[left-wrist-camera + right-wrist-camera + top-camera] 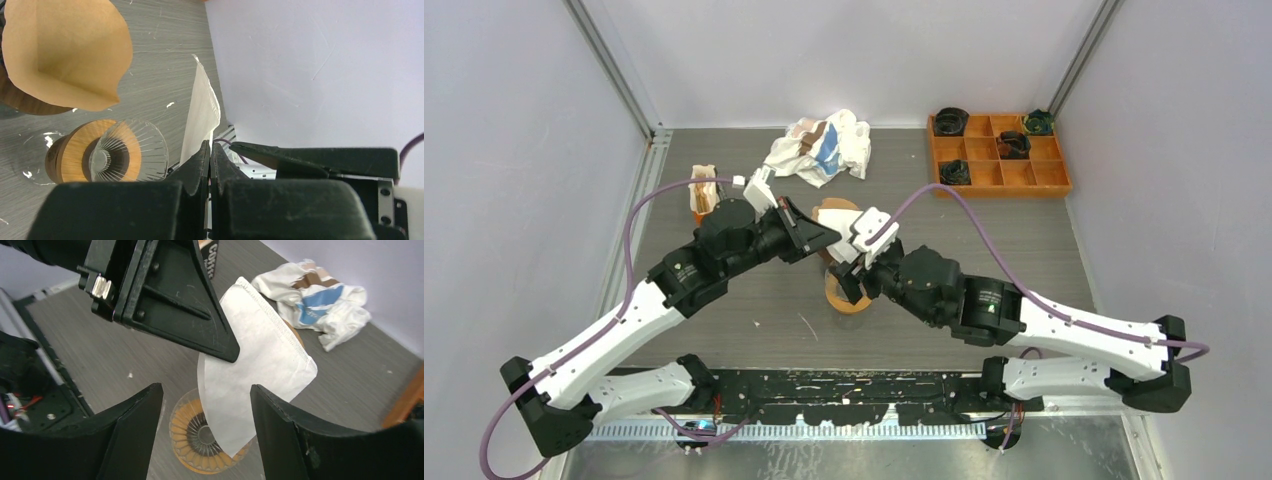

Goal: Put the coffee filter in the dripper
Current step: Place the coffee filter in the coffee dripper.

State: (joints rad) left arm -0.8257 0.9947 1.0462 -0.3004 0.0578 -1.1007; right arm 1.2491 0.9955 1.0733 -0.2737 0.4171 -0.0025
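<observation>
Two grippers meet over the glass dripper (200, 440): the left gripper (210, 152) is pinched shut on an edge of the white paper coffee filter (255, 365), which hangs flat with its lower corner just above the ribbed cone, while the right gripper (202, 395) stands with jaws apart, one on either side of the sheet. Seating is not yet done; the filter probably needs spreading and lowering. Room is tight above, where both wrists crowd the approach and a brown filter (65, 50) sits near; the crumpled bag (819, 148) and orange tray (1004, 190) lie well apart
</observation>
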